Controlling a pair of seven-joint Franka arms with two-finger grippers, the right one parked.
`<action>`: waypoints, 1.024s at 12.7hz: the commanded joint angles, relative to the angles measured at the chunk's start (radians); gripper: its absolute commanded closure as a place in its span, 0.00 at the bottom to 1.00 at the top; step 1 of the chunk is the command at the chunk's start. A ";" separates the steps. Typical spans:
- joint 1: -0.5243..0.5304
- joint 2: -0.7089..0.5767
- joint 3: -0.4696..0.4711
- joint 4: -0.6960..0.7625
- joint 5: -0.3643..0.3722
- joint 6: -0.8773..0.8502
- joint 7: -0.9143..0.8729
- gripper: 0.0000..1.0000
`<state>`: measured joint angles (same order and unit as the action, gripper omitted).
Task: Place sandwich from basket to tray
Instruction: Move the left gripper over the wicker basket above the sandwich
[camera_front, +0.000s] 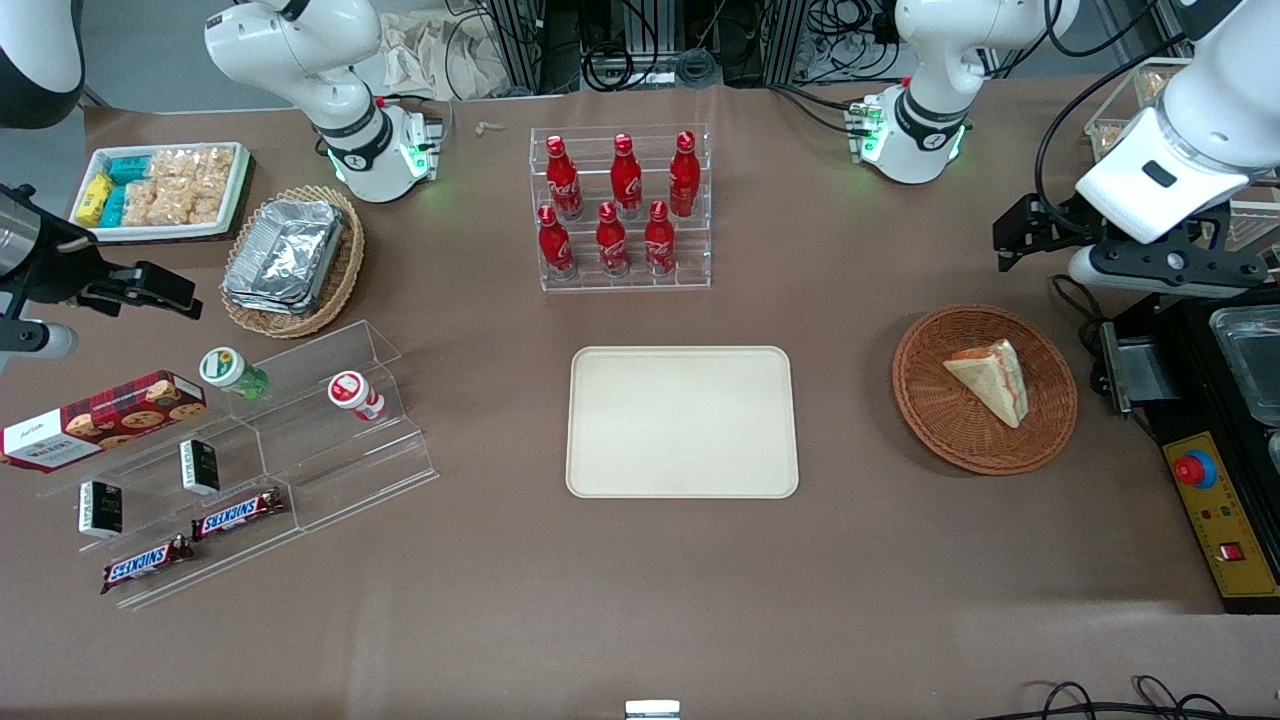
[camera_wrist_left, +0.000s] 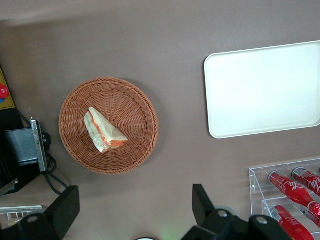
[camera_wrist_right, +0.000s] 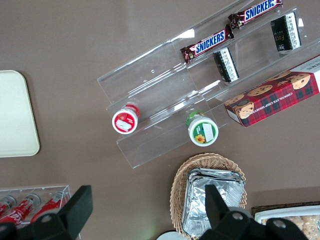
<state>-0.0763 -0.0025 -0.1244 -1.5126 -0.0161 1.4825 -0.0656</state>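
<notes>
reddish-brown wicker basket (camera_front: 985, 389) holds the sandwich (camera_front: 990, 379), wedge lying on its side, filling edge showing red and orange. cream tray (camera_front: 683, 421) sits bare, well apart from basket, toward the parked arm's end. gripper (camera_wrist_left: 135, 210) hangs above the table near the basket, fingers (camera_wrist_left: 201, 201) spread wide, holding nothing.

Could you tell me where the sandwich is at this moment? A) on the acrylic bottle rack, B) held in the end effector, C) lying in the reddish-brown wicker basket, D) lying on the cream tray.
C: the sandwich lies in the basket, the tray is bare, and the end effector is open and empty, farther from the front camera than the basket.
</notes>
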 joint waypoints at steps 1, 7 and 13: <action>-0.010 0.006 0.008 0.023 0.019 -0.025 -0.022 0.00; -0.008 0.007 0.028 0.019 0.018 -0.042 -0.010 0.00; 0.009 0.015 0.101 0.011 0.031 -0.080 -0.178 0.00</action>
<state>-0.0672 0.0054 -0.0496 -1.5133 -0.0029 1.4203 -0.1520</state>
